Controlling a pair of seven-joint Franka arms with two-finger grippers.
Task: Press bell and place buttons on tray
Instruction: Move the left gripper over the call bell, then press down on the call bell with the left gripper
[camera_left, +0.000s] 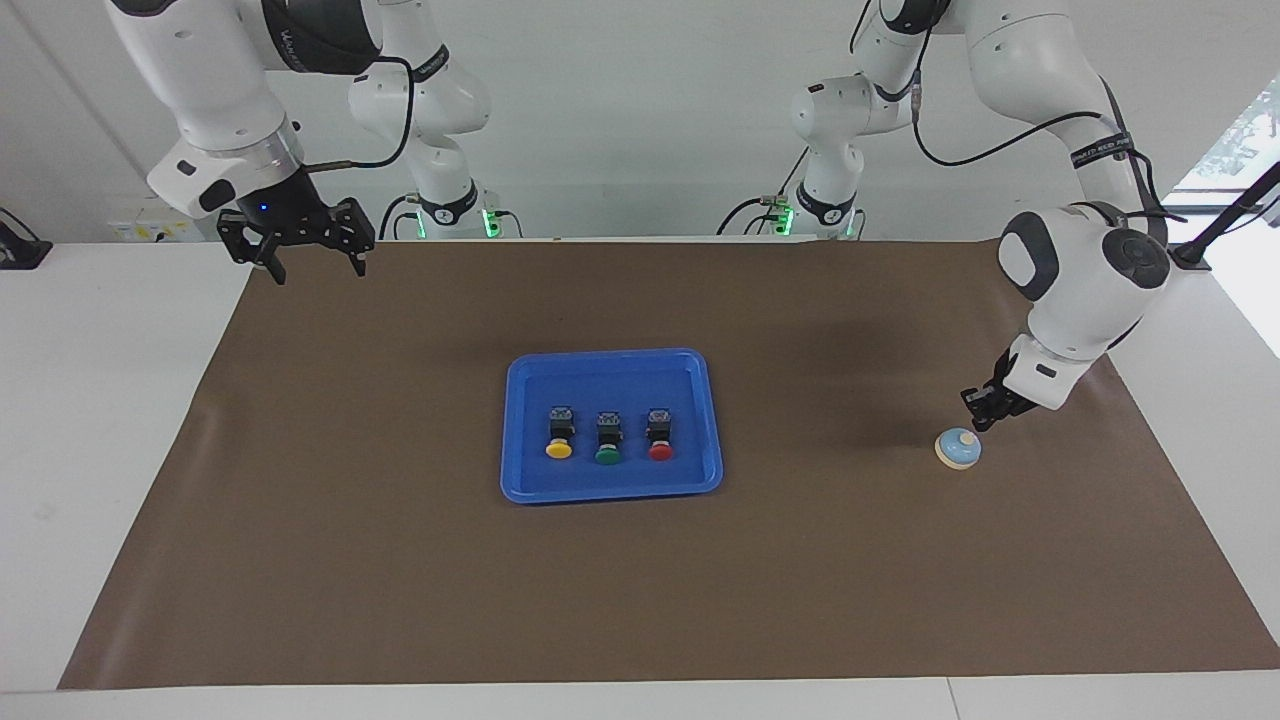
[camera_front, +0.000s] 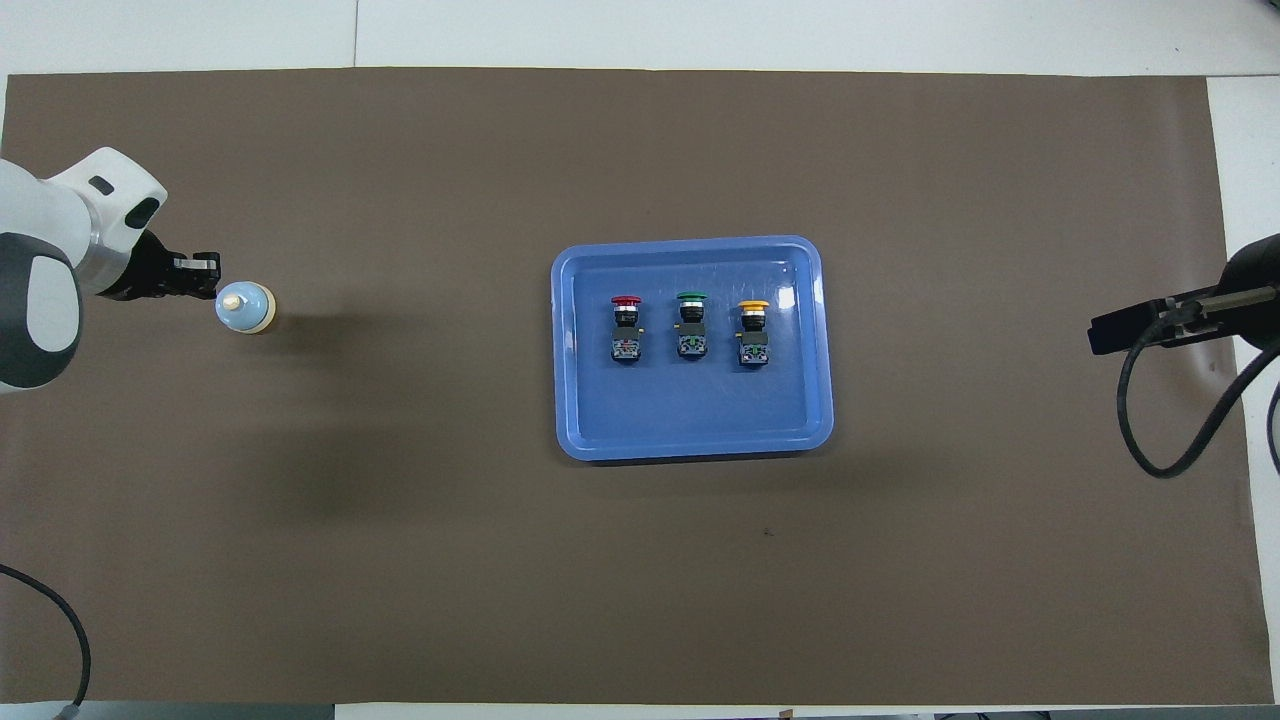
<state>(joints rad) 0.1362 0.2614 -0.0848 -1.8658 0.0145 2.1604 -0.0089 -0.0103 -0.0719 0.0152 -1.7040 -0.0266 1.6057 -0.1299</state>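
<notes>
The light blue bell (camera_left: 958, 449) (camera_front: 244, 306) with its cream knob stands on the brown mat toward the left arm's end of the table. My left gripper (camera_left: 976, 419) (camera_front: 211, 288) is shut and hangs just above and beside the bell's knob, a small gap showing between them. The blue tray (camera_left: 520, 480) (camera_front: 690, 430) lies mid-table and holds all three buttons in a row: yellow (camera_left: 559, 436) (camera_front: 753, 331), green (camera_left: 607, 439) (camera_front: 691, 324) and red (camera_left: 659, 436) (camera_front: 626, 327). My right gripper (camera_left: 315, 262) (camera_front: 1095, 338) waits open above the mat's edge at the right arm's end.
A brown mat (camera_left: 400, 560) covers most of the white table. A black cable (camera_front: 1150, 440) loops under the right arm, and another cable (camera_front: 70, 640) trails near the left arm's base side.
</notes>
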